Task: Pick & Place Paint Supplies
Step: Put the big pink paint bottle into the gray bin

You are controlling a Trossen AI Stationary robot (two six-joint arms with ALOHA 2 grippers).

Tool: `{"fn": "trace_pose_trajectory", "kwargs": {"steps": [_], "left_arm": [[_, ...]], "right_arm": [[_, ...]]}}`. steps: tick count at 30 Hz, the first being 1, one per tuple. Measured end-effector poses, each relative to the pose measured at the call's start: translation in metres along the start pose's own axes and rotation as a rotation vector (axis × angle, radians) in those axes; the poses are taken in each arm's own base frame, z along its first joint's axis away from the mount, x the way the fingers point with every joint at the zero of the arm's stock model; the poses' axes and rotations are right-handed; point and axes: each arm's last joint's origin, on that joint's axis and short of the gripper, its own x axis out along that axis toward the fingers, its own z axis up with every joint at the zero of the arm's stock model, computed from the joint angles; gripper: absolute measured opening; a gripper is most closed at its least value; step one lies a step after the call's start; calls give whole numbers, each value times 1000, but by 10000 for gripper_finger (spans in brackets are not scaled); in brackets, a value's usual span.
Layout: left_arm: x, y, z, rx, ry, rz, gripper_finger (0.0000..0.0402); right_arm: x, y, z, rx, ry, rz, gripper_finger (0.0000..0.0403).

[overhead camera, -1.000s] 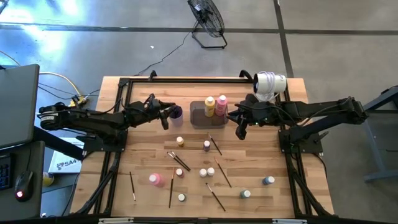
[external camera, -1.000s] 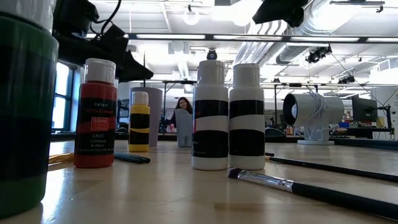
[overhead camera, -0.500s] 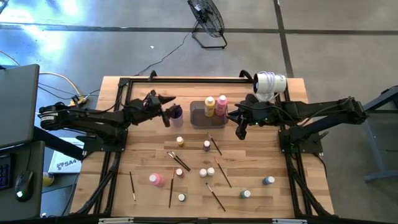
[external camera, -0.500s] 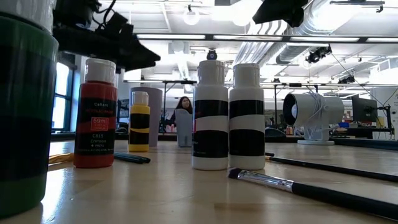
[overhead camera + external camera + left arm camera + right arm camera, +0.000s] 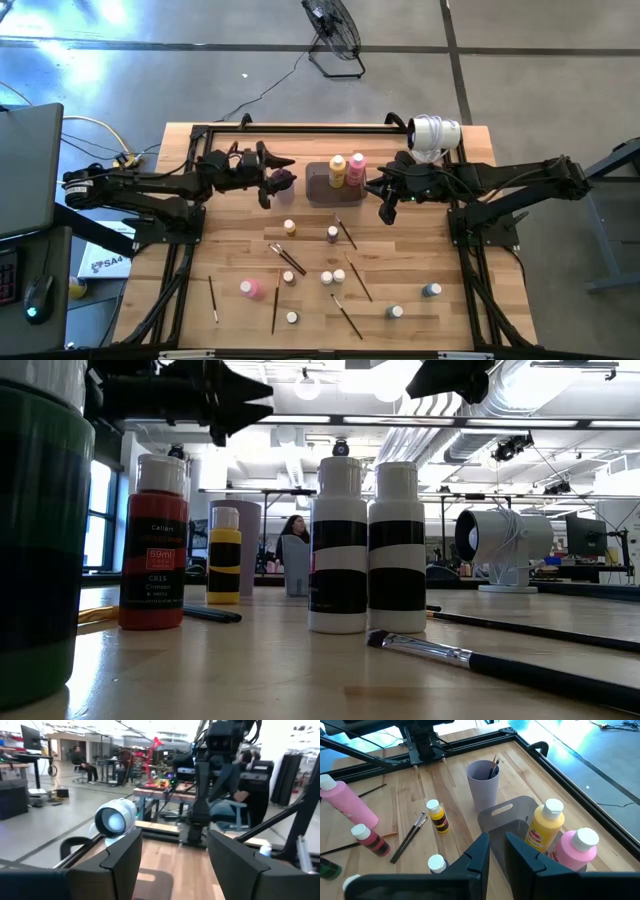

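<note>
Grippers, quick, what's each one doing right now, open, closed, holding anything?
Left gripper: open, holding nothing, over the purple cup.
Right gripper: nearly closed, holding nothing, beside the grey tray.

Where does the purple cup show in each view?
High view: purple cup, upper middle, left of centre.
Low view: left of centre, behind the small yellow bottle.
Left wrist view: not in it.
Right wrist view: upper middle.
Landmark: that yellow bottle.
</note>
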Motion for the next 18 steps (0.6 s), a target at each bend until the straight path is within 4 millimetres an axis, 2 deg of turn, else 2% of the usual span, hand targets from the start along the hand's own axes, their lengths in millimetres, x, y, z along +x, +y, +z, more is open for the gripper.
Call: {"fn": "trace_pose_trajectory", "kwargs": {"steps": [10,18], "left_arm": [[0,0,0,-30,11,-1,220],[0,1,-11,-39,121,13,220]], "right_arm": [[0,0,0,-23,0,0,48],[0,0,0,-24,0,0,48]]}}
